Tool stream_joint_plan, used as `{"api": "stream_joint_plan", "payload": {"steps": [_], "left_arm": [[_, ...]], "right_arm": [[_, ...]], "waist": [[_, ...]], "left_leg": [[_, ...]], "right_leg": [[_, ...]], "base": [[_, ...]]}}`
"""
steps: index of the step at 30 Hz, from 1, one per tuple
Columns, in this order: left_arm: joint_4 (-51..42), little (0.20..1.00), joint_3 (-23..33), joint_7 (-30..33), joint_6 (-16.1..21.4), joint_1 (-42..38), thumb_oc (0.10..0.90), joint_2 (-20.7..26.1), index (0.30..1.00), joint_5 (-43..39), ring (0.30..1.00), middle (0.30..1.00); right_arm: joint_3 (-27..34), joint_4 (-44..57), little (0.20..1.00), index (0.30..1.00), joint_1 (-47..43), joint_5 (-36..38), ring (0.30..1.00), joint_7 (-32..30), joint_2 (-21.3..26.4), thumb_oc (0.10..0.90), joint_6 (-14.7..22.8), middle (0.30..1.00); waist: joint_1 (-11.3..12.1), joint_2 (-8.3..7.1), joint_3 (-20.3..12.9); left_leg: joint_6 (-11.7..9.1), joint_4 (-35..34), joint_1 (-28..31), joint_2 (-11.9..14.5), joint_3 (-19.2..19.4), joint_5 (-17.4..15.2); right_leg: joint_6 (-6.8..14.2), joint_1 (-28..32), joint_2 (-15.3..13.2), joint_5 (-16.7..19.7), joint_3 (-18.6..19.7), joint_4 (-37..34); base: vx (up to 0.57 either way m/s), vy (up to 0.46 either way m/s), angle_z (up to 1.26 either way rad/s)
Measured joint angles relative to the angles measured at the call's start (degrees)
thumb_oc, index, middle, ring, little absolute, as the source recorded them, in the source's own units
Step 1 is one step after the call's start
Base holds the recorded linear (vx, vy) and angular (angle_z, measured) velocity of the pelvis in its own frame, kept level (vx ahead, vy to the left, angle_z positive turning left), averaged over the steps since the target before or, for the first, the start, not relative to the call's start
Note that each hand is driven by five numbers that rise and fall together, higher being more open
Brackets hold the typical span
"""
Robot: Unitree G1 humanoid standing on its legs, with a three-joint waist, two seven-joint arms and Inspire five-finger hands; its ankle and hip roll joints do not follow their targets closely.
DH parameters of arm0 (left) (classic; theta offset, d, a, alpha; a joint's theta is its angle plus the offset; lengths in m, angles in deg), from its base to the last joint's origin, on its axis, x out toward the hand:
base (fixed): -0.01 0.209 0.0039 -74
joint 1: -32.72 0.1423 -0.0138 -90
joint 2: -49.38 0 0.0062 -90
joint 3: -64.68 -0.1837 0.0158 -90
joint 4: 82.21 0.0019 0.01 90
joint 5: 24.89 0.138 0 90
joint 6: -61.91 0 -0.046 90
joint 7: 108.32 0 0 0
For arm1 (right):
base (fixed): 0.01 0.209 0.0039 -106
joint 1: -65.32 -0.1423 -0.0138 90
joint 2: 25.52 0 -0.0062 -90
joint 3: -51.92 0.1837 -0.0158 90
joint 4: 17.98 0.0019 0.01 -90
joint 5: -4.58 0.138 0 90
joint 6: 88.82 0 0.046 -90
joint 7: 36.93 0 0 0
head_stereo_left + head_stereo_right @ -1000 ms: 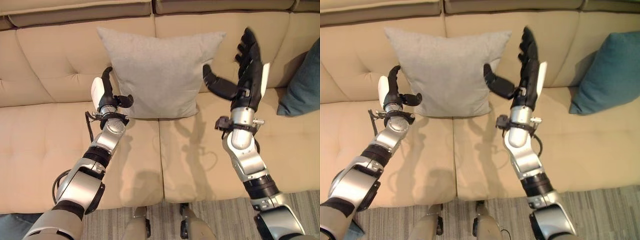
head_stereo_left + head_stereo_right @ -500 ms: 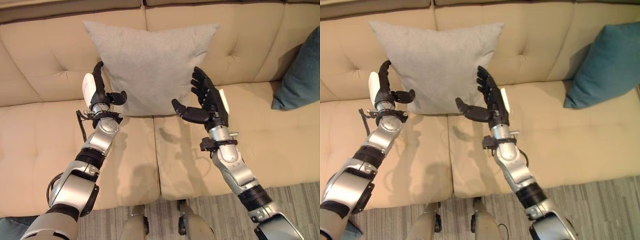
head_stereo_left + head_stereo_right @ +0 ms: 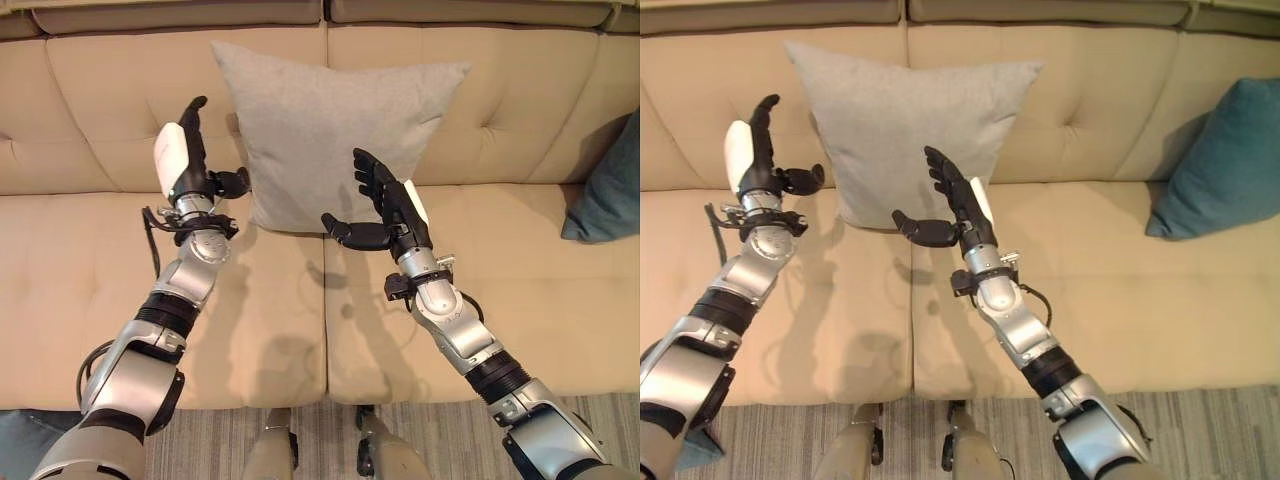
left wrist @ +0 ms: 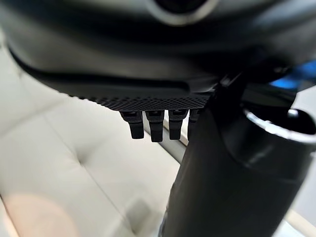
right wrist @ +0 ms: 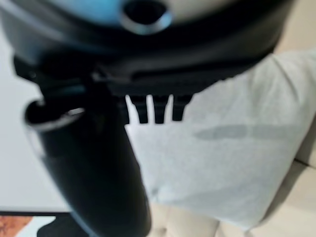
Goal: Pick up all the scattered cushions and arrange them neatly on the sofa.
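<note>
- Teal cushion (image 3: 608,190): cut off by the right edge in the left eye view.
- Sofa (image 3: 1120,270): ends run past both side edges.
- Grey cushion (image 3: 905,120): lower right corner hidden behind the right hand (image 3: 958,205).

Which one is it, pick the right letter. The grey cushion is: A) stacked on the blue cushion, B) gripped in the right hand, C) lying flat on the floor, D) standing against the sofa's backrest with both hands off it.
D: the grey cushion stands against the sofa backrest, and the left hand and right hand are open beside it, holding nothing.
</note>
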Motion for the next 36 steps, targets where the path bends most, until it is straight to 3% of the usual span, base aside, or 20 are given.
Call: {"api": "stream_joint_plan", "payload": {"steps": [8, 12, 15, 17, 19, 20, 24, 26, 32, 35, 36], "left_arm": [[1.4, 0.9, 10.84, 2.94, 0.09, 6.46, 0.8, 0.85, 0.9, -2.74, 0.9, 0.9], [-2.14, 0.9, 16.48, 3.49, 0.25, 18.03, 0.8, 0.18, 0.9, -3.67, 0.9, 0.9], [-8.0, 0.9, 21.01, 3.19, 1.99, 28.67, 0.8, -2.34, 0.9, -3.98, 0.9, 0.9], [-10.11, 0.9, 23.8, 1.44, 3.37, 36.77, 0.8, -5.06, 0.9, -6.44, 0.9, 0.9], [-13.88, 0.9, 30.39, -0.32, 7.83, 44.59, 0.8, -10.08, 0.9, -11.14, 0.9, 0.9], [-13.99, 0.9, 31.07, -0.32, 8.59, 46.67, 0.8, -10.96, 0.9, -12.66, 0.9, 0.9], [-6.92, 0.9, 32.43, -3.45, 10.21, 59.54, 0.8, -15.17, 0.9, -16.9, 0.9, 0.9], [-0.87, 0.9, 33.22, -4.98, 9.3, 61.17, 0.8, -17.37, 0.9, -18.69, 0.9, 0.9], [11.83, 0.9, 28.04, -9.8, 7.44, 63.29, 0.8, -22.97, 0.9, -19.21, 0.9, 0.9], [13.7, 0.9, 25.05, -10.24, 7.57, 61.51, 0.8, -24.01, 0.9, -19.16, 0.9, 0.9], [14.41, 0.9, 24.08, -10.21, 7.62, 60.37, 0.8, -23.73, 0.9, -19.1, 0.9, 0.9]], "right_arm": [[5.21, 0.47, 0.9, 0.9, 1.22, -0.81, 0.9, -1.24, 0.19, 0.8, 0.01, 0.9], [12.29, 3.8, 0.9, 0.9, 7.16, -2.54, 0.9, -1.1, 1.14, 0.8, 0.05, 0.9], [19.79, 6.44, 0.9, 0.9, 13.29, -4.66, 0.9, -1.04, 2.0, 0.8, 0.29, 0.9], [26.66, 7.11, 0.9, 0.9, 18.72, -6.12, 0.9, -1.36, 2.49, 0.8, 0.27, 0.9], [31.54, 7.45, 0.9, 0.9, 23.68, -8.37, 0.9, -1.21, 2.52, 0.8, 0.5, 0.9], [32.88, 7.01, 0.9, 0.9, 25.19, -8.75, 0.9, -1.51, 2.53, 0.8, 0.48, 0.9], [42.23, -1.29, 0.9, 0.9, 35.25, -9.94, 0.9, -3.36, 1.52, 0.8, -0.45, 0.9], [44.56, -4.33, 0.9, 0.9, 37.96, -9.59, 0.9, -4.38, -0.76, 0.8, -1.74, 0.9], [42.8, -8.82, 0.9, 0.9, 42.59, -9.36, 0.9, -5.8, -4.37, 0.8, -3.48, 0.9], [40.95, -9.02, 0.9, 0.9, 41.77, -8.43, 0.9, -7.47, -4.93, 0.8, -3.41, 0.9], [40.41, -9.21, 0.9, 0.9, 41.05, -8.29, 0.9, -8.14, -5.12, 0.8, -3.4, 0.9]], "waist": [[-0.13, -0.07, 0.03], [0.01, -0.2, 0.11], [0.19, -0.25, 0.13], [1.53, -0.32, 0.15], [1.88, -0.75, 0.14], [2.06, -0.78, 0.13], [3.0, -0.56, -1.99], [2.6, -0.06, -3.78], [2.91, 2.46, -6.28], [2.99, 4.22, -7.63], [2.92, 4.76, -7.87]], "left_leg": [[0.0, 0.0, 0.07, -0.03, -0.43, 0.0], [0.03, -0.01, 1.13, -0.05, -0.61, -0.07], [0.05, -0.01, 2.5, -0.45, -1.14, -0.27], [0.22, -0.02, 4.88, -0.71, -1.04, -1.1], [0.08, -0.03, 6.85, -0.85, -0.66, -1.76], [0.13, -0.03, 7.51, -0.88, -0.65, -1.98], [0.25, -0.01, 9.64, -0.91, -0.79, -2.99], [0.26, 0.0, 10.29, -1.12, -1.59, -3.1], [-0.07, 0.62, 11.47, -0.7, -3.38, -2.81], [-1.87, 2.69, 6.86, -0.27, -5.89, -1.43], [-4.94, 1.89, 5.21, 0.46, -7.02, 0.63]], "right_leg": [[0.0, 0.23, -0.01, 0.0, -0.51, 0.0], [0.06, 1.45, -0.01, -0.09, -1.01, 0.0], [0.41, 3.13, -0.46, -0.76, -1.21, -0.01], [0.71, 5.28, -0.95, -1.42, -0.85, -0.04], [0.8, 7.09, -1.19, -2.01, -0.24, -0.14], [0.83, 7.82, -1.28, -2.34, -0.19, -0.08], [0.92, 10.08, -1.33, -3.68, -0.21, -0.03], [0.91, 11.16, -1.46, -4.06, -1.25, -0.04], [0.97, 13.7, -0.48, -5.06, -3.12, -0.15], [-0.08, 10.73, 1.07, -4.86, -4.88, 0.42], [-1.19, 8.48, 1.58, -5.43, -5.98, 2.27]], "base": [[0.02, 0.003, 0.02], [0.05, -0.002, 0.05], [0.09, -0.033, 0.09], [0.05, -0.044, -0.05], [0.04, -0.048, -0.07], [0.03, -0.067, -0.03], [-0.02, -0.116, 0.02], [-0.04, -0.089, 0.18], [-0.26, -0.107, 0.18], [-0.49, -0.039, 0.35], [-0.57, -0.041, 0.58]]}}
